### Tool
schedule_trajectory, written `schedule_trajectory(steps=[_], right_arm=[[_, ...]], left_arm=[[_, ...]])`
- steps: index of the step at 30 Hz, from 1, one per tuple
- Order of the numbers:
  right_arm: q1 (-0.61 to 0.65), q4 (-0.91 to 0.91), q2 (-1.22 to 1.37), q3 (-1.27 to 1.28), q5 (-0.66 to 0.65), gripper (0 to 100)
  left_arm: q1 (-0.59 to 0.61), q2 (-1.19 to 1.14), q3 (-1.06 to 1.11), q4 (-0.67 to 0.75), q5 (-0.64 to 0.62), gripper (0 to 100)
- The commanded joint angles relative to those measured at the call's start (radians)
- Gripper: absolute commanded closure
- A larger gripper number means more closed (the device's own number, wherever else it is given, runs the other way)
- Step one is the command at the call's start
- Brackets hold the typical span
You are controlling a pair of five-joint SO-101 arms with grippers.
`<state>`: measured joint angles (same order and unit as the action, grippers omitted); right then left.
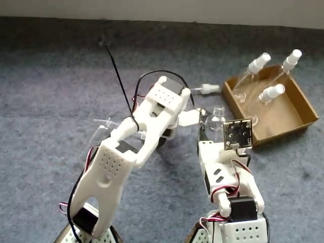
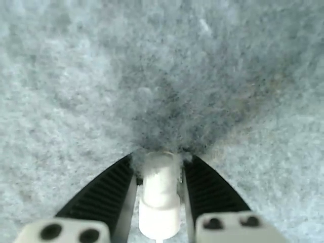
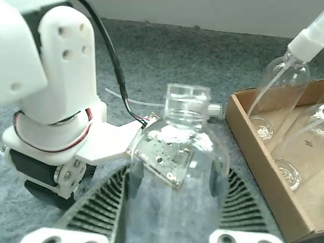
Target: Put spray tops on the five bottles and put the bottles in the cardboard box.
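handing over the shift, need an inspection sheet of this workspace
surface: grey carpet.
job's things: cardboard box holds three topped bottles; open bottle upright beside the box; loose spray top lies on the carpet behind it.
clutter: faint clear item by the left arm, cannot tell what.
grippers: left gripper shut on held spray top; right gripper shut on open bottle.
cables: black cable loops over the left arm.
surroundings: pale wall strip at far edge.
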<state>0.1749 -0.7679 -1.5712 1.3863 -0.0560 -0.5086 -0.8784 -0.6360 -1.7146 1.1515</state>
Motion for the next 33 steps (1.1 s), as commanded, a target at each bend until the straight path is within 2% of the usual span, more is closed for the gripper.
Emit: schedule_trajectory(steps=[1, 19, 24, 30, 33], right_arm=[[-0.007, 0.025, 0.004, -0.010, -0.002, 85.8], [-0.007, 0.025, 0.004, -0.010, -0.002, 85.8], [-0.007, 0.025, 0.004, -0.010, -0.002, 85.8], [-0.007, 0.025, 0.004, -0.008, -0.002, 85.8], [-0.007, 0.025, 0.004, -0.008, -0.002, 85.8]], left_arm=[[0.033, 0.015, -0.041, -0.012, -0.003, 100], [0.219, 0.013, -0.237, -0.011, -0.008, 100], [0.232, 0.013, -0.354, -0.011, -0.147, 100], [0.251, 0.013, -0.529, -0.011, -0.222, 100], [0.274, 0.013, -0.633, -0.014, -0.304, 100]])
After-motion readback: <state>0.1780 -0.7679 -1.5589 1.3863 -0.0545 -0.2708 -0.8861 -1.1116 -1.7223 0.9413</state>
